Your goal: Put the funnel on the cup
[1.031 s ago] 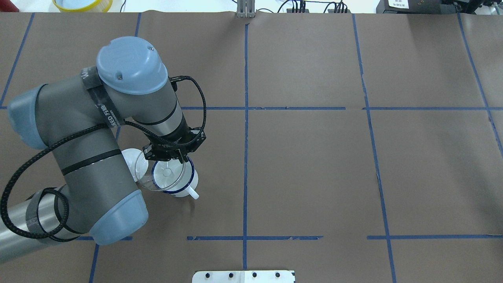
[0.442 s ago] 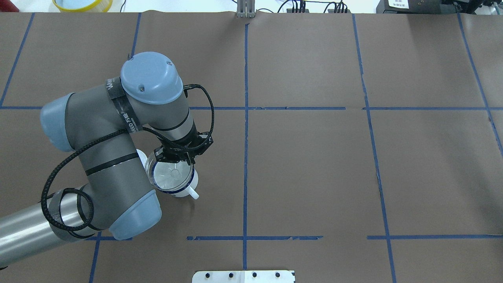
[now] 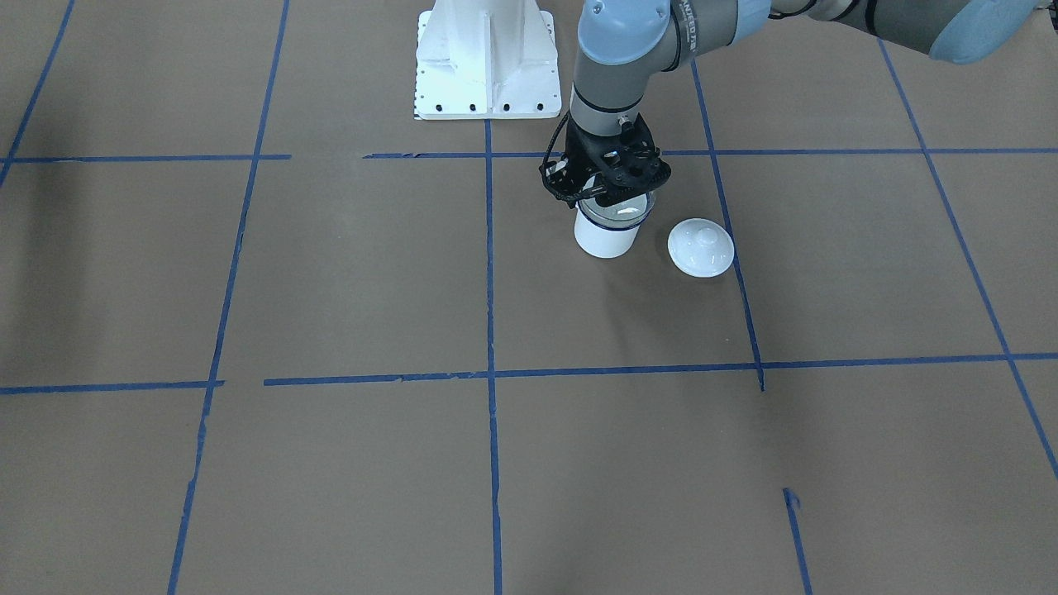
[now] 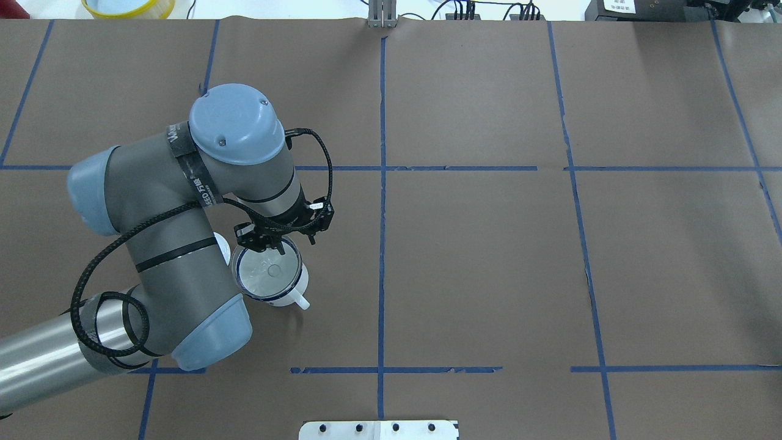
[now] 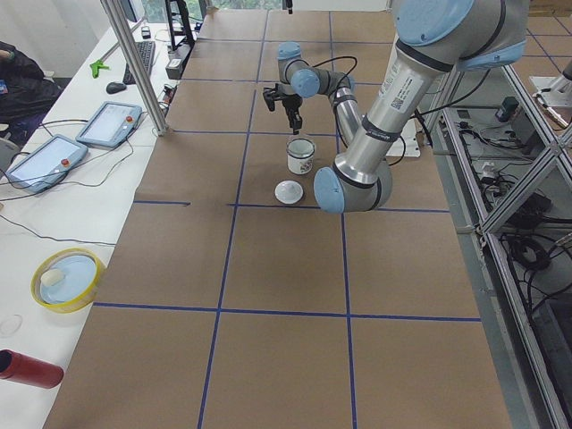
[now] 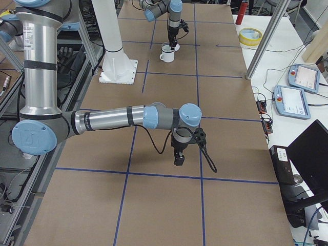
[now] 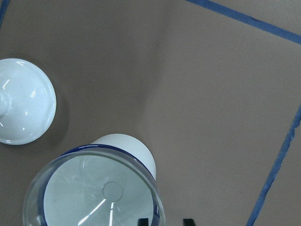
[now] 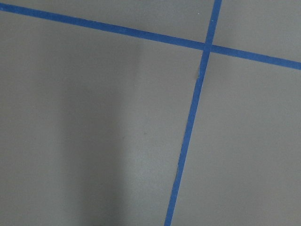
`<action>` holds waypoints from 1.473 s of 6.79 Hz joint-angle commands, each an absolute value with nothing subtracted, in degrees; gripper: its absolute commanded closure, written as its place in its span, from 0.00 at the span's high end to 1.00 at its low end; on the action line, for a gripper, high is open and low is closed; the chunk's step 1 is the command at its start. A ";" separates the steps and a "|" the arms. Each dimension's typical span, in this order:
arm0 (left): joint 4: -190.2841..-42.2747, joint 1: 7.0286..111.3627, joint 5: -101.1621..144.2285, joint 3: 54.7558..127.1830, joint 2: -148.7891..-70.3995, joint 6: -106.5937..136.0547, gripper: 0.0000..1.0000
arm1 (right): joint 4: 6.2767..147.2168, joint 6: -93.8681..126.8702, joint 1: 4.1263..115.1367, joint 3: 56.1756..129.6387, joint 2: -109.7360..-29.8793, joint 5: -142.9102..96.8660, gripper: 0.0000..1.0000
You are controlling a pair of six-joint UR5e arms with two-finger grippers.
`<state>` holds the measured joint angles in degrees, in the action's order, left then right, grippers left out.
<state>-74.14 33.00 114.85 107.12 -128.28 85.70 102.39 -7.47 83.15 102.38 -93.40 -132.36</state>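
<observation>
The clear funnel (image 4: pixel 267 273) sits level in the mouth of the white blue-rimmed cup (image 4: pixel 292 292), left of the table's centre line. The cup's handle points to the near right. My left gripper (image 4: pixel 276 245) hovers at the funnel's far rim. In the left wrist view its two fingertips (image 7: pixel 143 221) stand apart on either side of the funnel's rim (image 7: pixel 158 214), so it is open. The funnel (image 3: pixel 616 213) and cup (image 3: pixel 607 237) also show in the front view. My right gripper (image 6: pixel 178 159) hangs low over bare table far from them; I cannot tell whether it is open or shut.
A round white knobbed lid (image 3: pixel 701 246) lies beside the cup, on its left as the robot sees it, largely hidden under my left arm from overhead. A yellow-rimmed bowl (image 4: pixel 128 6) sits beyond the far left edge. The robot's white base plate (image 3: pixel 486 58) stands at the near edge.
My left arm shifted the tilted funnel slightly rightward over the cup and set it level in the mouth. The gripper's fingers have since spread apart.
</observation>
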 commanded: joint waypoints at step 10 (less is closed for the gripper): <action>-74.00 76.68 123.57 112.62 -108.31 22.55 1.00 | 102.39 -7.47 83.14 102.39 -93.34 -132.36 1.00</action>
